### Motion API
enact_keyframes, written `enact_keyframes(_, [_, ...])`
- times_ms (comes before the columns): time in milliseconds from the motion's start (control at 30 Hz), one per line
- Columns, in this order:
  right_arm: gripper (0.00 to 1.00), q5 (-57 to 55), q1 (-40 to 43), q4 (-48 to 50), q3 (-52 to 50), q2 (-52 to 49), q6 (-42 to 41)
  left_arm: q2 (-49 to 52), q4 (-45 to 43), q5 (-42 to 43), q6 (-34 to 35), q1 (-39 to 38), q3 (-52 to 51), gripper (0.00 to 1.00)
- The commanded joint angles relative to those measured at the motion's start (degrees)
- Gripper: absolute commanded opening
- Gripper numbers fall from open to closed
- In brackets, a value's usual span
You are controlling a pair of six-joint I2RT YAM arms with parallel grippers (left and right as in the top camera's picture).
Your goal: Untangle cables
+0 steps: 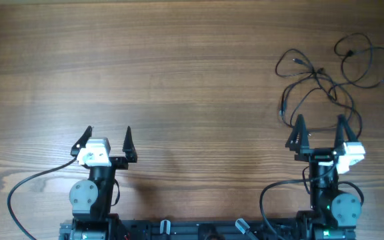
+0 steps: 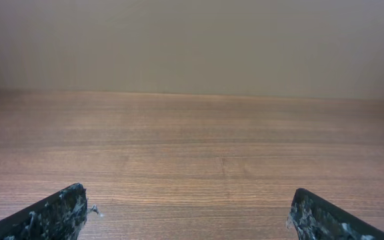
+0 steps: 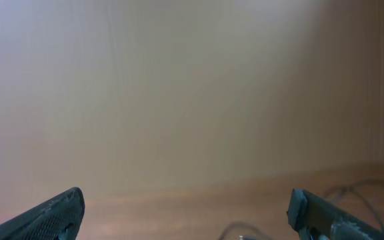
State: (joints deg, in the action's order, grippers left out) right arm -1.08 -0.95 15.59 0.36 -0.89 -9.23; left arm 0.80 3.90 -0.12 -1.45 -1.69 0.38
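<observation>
The cables (image 1: 325, 80) are thin black cords in tangled loose loops at the far right of the wooden table, with small plugs at their ends. My right gripper (image 1: 319, 127) is open and empty just in front of the tangle's near loops. In the right wrist view (image 3: 185, 207) blurred cable loops (image 3: 245, 232) show at the bottom and right edge. My left gripper (image 1: 107, 138) is open and empty at the near left, far from the cables. The left wrist view (image 2: 189, 207) shows only bare wood between its fingers.
The wooden table (image 1: 179, 80) spans the overhead view. The two arm bases stand at the near edge, with thick black arm wires (image 1: 25, 193) curving beside them. A plain beige wall (image 2: 192, 40) rises behind the table's far edge.
</observation>
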Motion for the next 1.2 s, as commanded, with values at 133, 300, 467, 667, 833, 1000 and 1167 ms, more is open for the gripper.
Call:
enact_keyframes(133, [1.0,2.43,0.17,-15.23,-0.09,0.7,-1.36,-0.44,0.44,0.48,-1.11,0.48,-0.07,1.0])
enact_keyframes(300, [1.0,3.06,0.22,-15.43,-0.07,0.61,-1.44,-0.44,0.44,0.48,-1.11,0.48,-0.07,1.0])
enact_keyframes(467, [1.0,3.06,0.22,-15.43,-0.07,0.61,-1.42,-0.44,0.44,0.46,-1.11,0.48,-0.07,1.0])
enact_keyframes(667, [1.0,3.06,0.22,-15.43,-0.07,0.61,-1.42,-0.44,0.46,0.46,-1.11,0.48,-0.07,1.0])
enact_keyframes(833, [1.0,3.06,0.22,-15.43,-0.07,0.61,-1.42,-0.44,0.44,0.48,-1.11,0.48,-0.07,1.0])
enact_keyframes(1000, [1.0,3.06,0.22,-15.43,-0.07,0.61,-1.42,-0.44,0.44,0.46,-1.11,0.48,-0.07,1.0])
enact_keyframes(1167, [1.0,3.06,0.22,-15.43,-0.07,0.61,-1.42,-0.44,0.44,0.48,-1.11,0.48,-0.07,1.0])
